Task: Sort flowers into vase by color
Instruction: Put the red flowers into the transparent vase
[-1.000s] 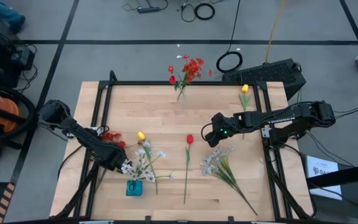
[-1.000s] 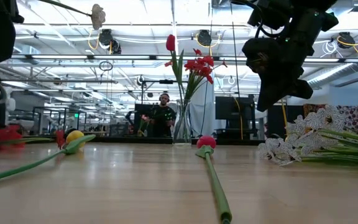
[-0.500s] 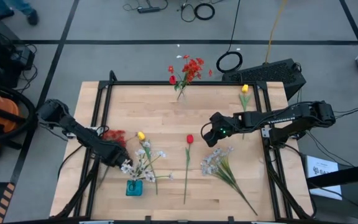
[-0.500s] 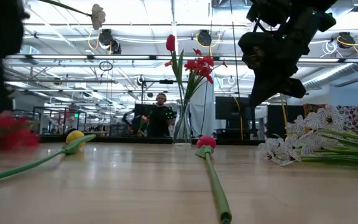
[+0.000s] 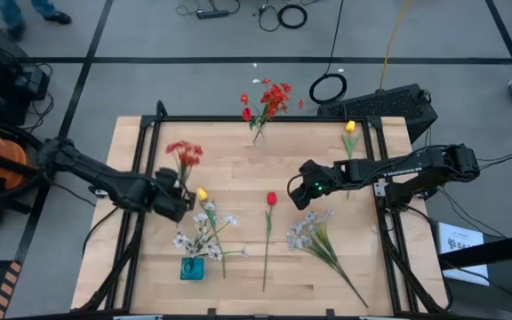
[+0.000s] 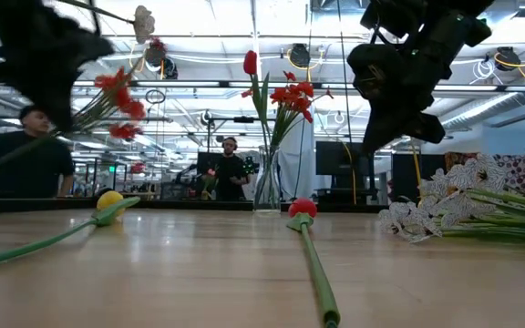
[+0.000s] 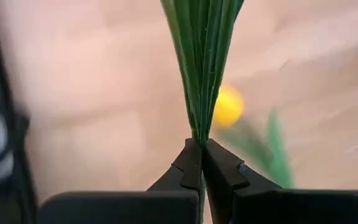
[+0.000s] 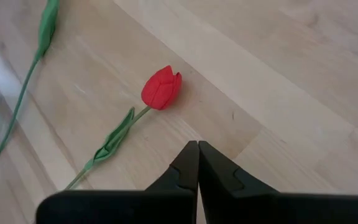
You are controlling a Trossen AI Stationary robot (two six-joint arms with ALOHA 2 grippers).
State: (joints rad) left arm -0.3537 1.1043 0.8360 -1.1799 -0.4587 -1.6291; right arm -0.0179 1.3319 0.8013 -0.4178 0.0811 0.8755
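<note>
Left gripper (image 5: 179, 188) clamped on red cluster (image 5: 183, 153) stem, raised above table (image 5: 229, 164) near left edge, beside yellow tulip (image 5: 202, 194). Right gripper (image 5: 303, 187) closed, empty, hovering just beside red tulip (image 5: 271, 198) at mid-table. Bare wood between there and far-edge vase (image 5: 258, 133).

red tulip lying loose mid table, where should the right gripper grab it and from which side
Probably the bare stem of the red tulip just below the bloom, from straight above with jaws across it. It lies flat, pointing along the table's depth, and the shut right gripper hovers beside the bloom.
</note>
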